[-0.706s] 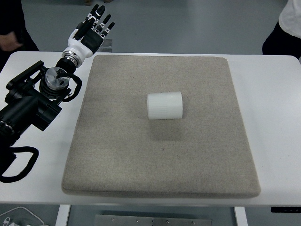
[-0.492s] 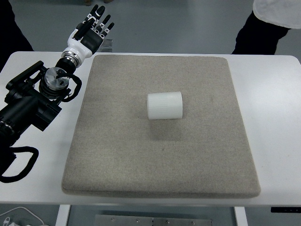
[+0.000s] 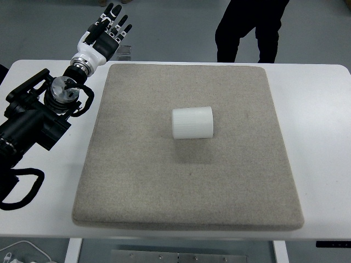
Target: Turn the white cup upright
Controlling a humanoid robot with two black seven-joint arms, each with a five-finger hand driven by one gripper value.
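A white ribbed cup (image 3: 192, 123) lies on its side near the middle of a grey felt mat (image 3: 186, 186). My left hand (image 3: 106, 30) is far from it, past the mat's far left corner and beyond the table's back edge, with its fingers spread and nothing in them. The black left arm (image 3: 38, 118) runs along the white table to the left of the mat. No right arm shows.
The mat covers most of a white table (image 3: 321, 137). A person in dark trousers (image 3: 249, 27) stands just behind the table's far edge. A black cable (image 3: 22, 189) loops at the near left, and a small grey object (image 3: 125, 53) sits behind the mat's far left corner.
The person behind the table has walked from the far right toward the middle. My left hand has shifted slightly; the cup has not moved.
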